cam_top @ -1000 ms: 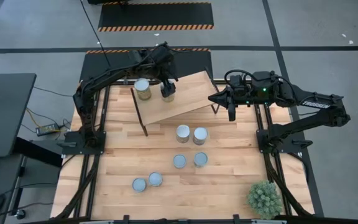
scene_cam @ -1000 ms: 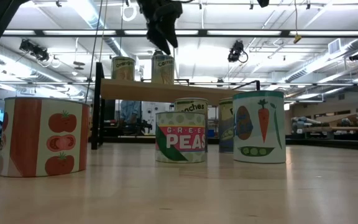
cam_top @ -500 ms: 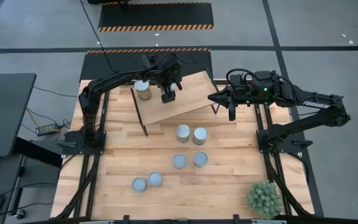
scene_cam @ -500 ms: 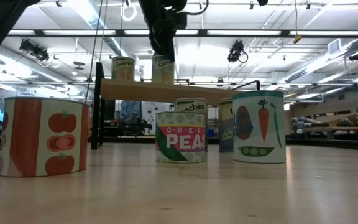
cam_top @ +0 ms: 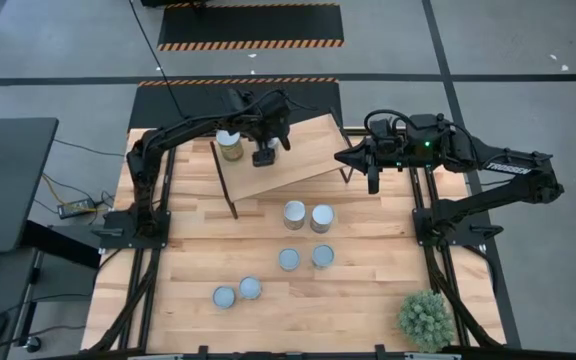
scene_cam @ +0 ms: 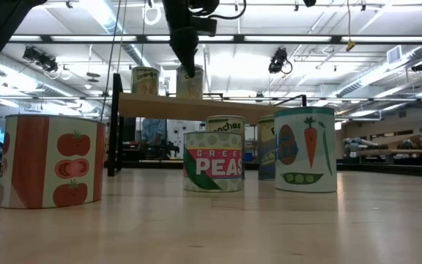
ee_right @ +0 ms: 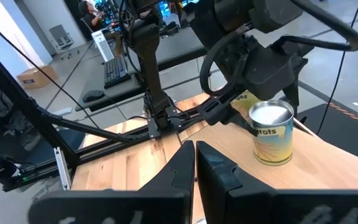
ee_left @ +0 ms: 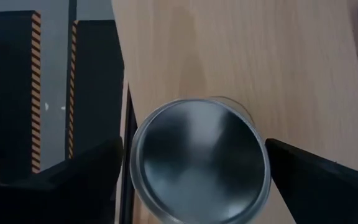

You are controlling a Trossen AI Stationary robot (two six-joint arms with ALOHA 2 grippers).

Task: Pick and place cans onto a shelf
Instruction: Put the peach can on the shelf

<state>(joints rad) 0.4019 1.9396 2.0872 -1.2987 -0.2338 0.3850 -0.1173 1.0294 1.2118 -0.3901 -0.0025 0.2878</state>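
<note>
The shelf (cam_top: 298, 150) stands at the table's far side and slopes in the high view. Two yellowish-green cans stand upright on it: one (cam_top: 230, 145) at its left end, and a carrots can (scene_cam: 190, 82) to the right of it. My left gripper (cam_top: 265, 155) is open just above the carrots can. Its fingers (ee_left: 73, 180) stand on either side of the can's silvery top (ee_left: 197, 158) without touching it. My right gripper (cam_top: 372, 182) is shut and empty, off the shelf's right end. Several more cans stand on the tabletop.
Two tall cans (cam_top: 308, 215) stand mid-table. Two short ones (cam_top: 305, 257) stand nearer, and two more (cam_top: 238, 292) near the front left. A green spiky plant (cam_top: 426, 318) sits at the front right corner. The shelf's right half is bare wood.
My left gripper has shifted slightly toward the table's left and near edges above the carrots can. The can has stayed upright on the shelf.
</note>
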